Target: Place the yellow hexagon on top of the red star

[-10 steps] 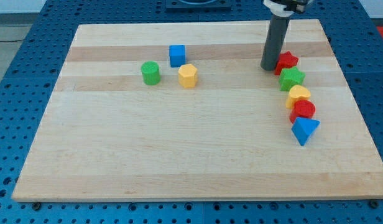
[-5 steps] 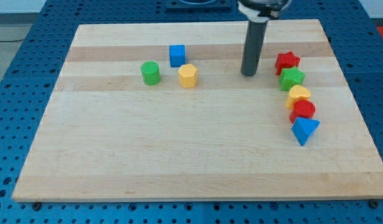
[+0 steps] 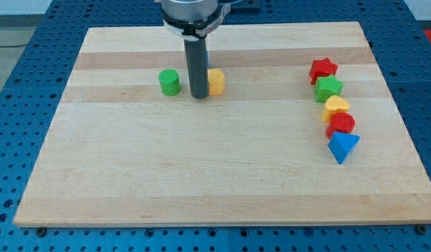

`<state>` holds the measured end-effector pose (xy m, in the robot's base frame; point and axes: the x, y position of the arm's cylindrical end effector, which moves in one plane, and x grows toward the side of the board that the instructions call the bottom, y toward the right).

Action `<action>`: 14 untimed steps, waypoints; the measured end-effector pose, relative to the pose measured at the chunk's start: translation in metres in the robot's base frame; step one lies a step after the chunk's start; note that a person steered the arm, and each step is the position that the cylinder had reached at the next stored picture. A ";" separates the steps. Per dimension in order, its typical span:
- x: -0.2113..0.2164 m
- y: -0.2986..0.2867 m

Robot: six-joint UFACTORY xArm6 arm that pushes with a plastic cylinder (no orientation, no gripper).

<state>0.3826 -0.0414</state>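
Note:
The yellow hexagon [image 3: 216, 82] sits on the board's upper middle. My tip [image 3: 199, 95] stands right at its left side, between it and the green cylinder [image 3: 170, 82]; contact cannot be told. The rod hides most of the blue cube [image 3: 207, 58] behind it. The red star [image 3: 323, 69] lies far to the view's right, at the top of a column of blocks.
Below the red star run a green star [image 3: 329, 87], a yellow heart [image 3: 336, 107], a red cylinder [image 3: 341, 124] and a blue triangle [image 3: 342, 146]. The wooden board [image 3: 201, 175] sits on a blue pegboard table.
My tip has moved left across the board, from beside the red star to the left side of the yellow hexagon. The yellow hexagon has shifted slightly; no other block has visibly moved.

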 end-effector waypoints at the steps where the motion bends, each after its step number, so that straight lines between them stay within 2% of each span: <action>1: -0.024 0.011; 3: -0.076 0.043; 4: -0.080 0.075; 5: -0.080 0.104; 10: -0.074 0.161; 14: -0.059 0.160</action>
<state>0.3235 0.1184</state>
